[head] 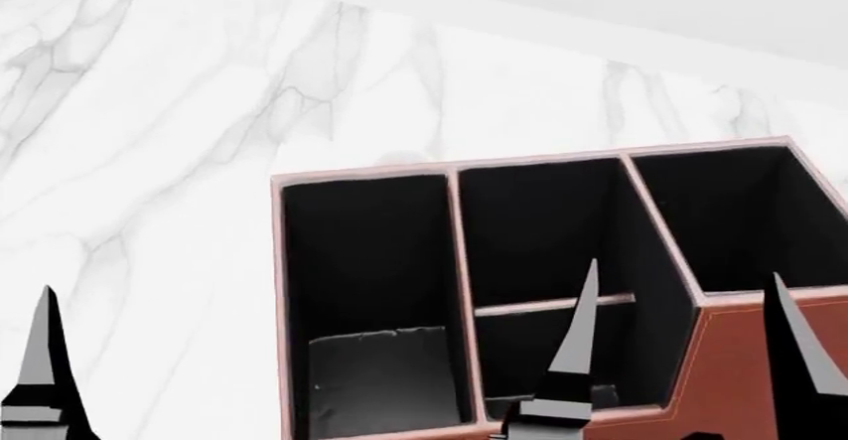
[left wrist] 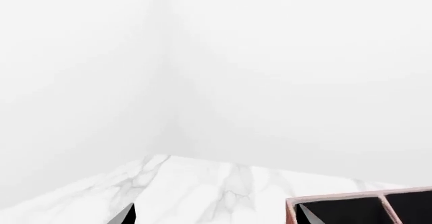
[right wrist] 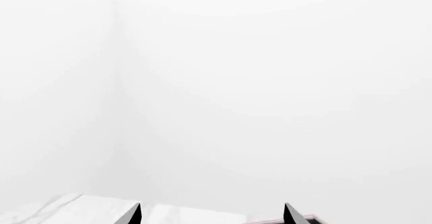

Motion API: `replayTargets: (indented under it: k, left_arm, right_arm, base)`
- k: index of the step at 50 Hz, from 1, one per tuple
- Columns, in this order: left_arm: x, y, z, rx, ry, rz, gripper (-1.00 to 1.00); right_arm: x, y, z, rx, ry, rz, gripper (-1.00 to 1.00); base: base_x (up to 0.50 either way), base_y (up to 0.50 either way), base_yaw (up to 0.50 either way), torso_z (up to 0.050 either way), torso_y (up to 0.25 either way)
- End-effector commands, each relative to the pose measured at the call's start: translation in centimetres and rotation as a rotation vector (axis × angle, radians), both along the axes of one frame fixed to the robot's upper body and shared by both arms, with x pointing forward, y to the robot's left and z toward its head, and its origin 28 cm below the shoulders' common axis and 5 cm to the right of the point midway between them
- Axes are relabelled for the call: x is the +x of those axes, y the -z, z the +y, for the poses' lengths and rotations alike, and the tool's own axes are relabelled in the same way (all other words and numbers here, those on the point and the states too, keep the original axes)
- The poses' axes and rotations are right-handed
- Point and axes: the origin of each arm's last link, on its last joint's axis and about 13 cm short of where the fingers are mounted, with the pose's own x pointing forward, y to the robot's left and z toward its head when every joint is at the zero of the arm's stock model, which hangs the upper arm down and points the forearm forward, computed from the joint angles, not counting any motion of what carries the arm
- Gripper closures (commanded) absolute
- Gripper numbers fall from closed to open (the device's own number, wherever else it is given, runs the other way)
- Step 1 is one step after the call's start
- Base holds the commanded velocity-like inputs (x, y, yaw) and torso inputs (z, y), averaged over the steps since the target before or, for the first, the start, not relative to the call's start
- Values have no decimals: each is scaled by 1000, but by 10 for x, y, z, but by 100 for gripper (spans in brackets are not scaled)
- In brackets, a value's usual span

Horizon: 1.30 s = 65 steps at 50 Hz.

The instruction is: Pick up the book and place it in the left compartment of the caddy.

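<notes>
The reddish-brown caddy with a black interior fills the lower head view. No book is in view, and the left compartment is empty. My right gripper is open and empty, its fingertips above the middle section and the sloped side; it also shows in the right wrist view. My left gripper is open and empty. One of its fingers is over the table left of the caddy. In the left wrist view the caddy's corner sits by one fingertip.
The caddy stands on a white marble table, whose far edge meets a plain white wall. A crossbar splits the middle section. A squarer section lies at the right end.
</notes>
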Motion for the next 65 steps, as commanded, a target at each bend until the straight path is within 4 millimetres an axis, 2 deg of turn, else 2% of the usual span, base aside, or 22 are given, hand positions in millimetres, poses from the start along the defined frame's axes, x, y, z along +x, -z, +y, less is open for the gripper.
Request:
replayTargets:
  k: [1, 17, 30, 34, 36, 37, 39, 42, 61, 64, 65]
  left_arm:
    - [14, 6, 19, -100, -99, 9, -100]
    - [50, 4, 76, -220, -282, 72, -100]
    - [72, 3, 97, -239, -356, 100, -100]
    - [78, -9, 104, -244, -378, 104, -100]
    - [81, -2, 107, -239, -383, 112, -100]
    - [83, -8, 108, -239, -384, 115, -100]
    - [85, -4, 112, -238, -393, 119, -100]
    - [87, -9, 114, -252, -408, 111, -100]
    - [107, 15, 132, -278, -446, 239, -100]
    - [107, 27, 134, -288, -452, 253, -100]
    - [107, 20, 135, -299, -457, 262, -100]
  right_arm:
    - [4, 2, -6, 10, 25, -10, -100]
    - [4, 1, -5, 3, 27, -8, -100]
    - [4, 2, -6, 2, 29, -6, -100]
    - [5, 3, -6, 1, 29, -2, -100]
    - [5, 3, -5, 0, 27, -1, -100]
    - [5, 3, -5, 0, 26, -1, -100]
    - [5, 3, -5, -1, 25, 0, -100]
    - [6, 4, -5, -1, 24, 3, -100]
    - [6, 5, -2, -7, 14, 12, -100]
    - [7, 6, -3, -6, 16, 14, -100]
    - [6, 6, -3, -5, 15, 13, -100]
  base:
    - [0, 0, 0, 0, 0]
    - [0, 0, 0, 0, 0]
    - [0, 0, 0, 0, 0]
    - [0, 0, 0, 0, 0]
    - [0, 0, 0, 0, 0]
    - [0, 0, 0, 0, 0]
    - [0, 0, 0, 0, 0]
    - [0, 0, 0, 0, 0]
    - [0, 0, 0, 0, 0]
    - [0, 0, 0, 0, 0]
    - [0, 0, 0, 0, 0]
